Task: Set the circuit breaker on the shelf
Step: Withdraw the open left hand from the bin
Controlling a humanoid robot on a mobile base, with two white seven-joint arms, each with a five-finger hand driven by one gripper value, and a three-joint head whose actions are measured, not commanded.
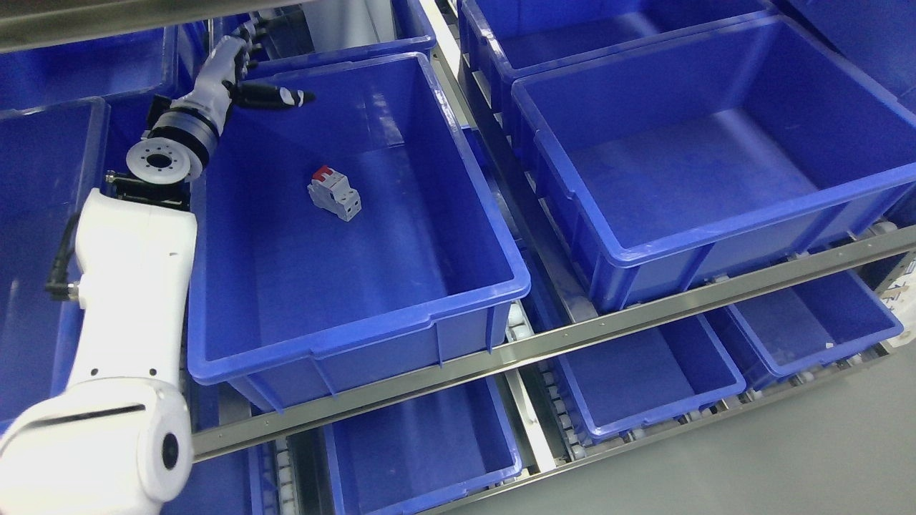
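A white circuit breaker with a red switch lies on the floor of a large blue bin on the shelf, left of the middle. My left hand is raised over the bin's far left corner, well above and behind the breaker. Its fingers are spread and hold nothing, with the black thumb pointing right. The white left arm runs up the picture's left side. The right arm does not show.
A second large blue bin stands to the right on the same shelf level. More blue bins sit behind, at the left edge, and on the lower level. A metal rail fronts the shelf. Grey floor shows at the lower right.
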